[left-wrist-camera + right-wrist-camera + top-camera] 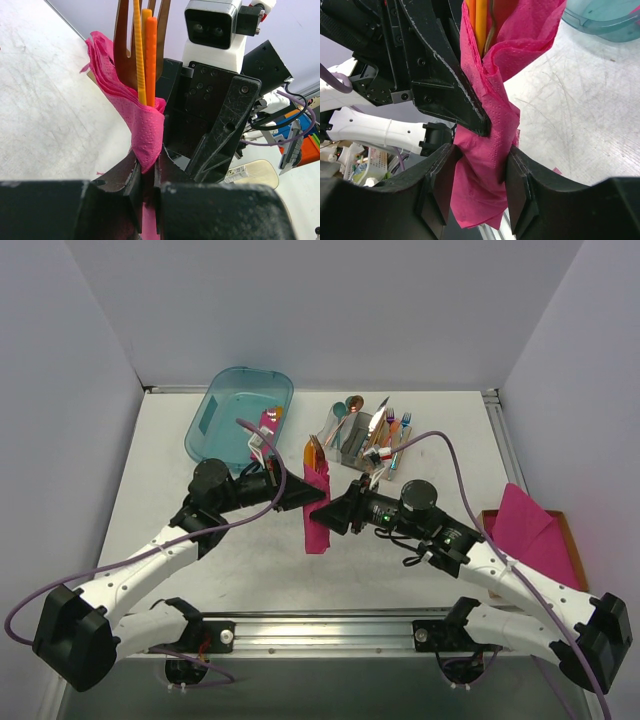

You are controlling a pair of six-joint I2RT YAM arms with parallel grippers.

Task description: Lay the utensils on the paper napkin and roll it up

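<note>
Firmly, paper napkin in left end effector

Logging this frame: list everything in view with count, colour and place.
paper napkin: one, magenta, rolled, mid-table between both tools
utensils: several, copper-orange, poking from the roll
bin: one, teal, far left
cutlery holder: one, grey, far centre, holding mixed cutlery
napkin stack: one, magenta, in brown tray, right edge
pink item: one, in bin, unclear
table: one, white
left tool: one, black, shut on paper napkin
right tool: one, black, shut on paper napkin
</note>
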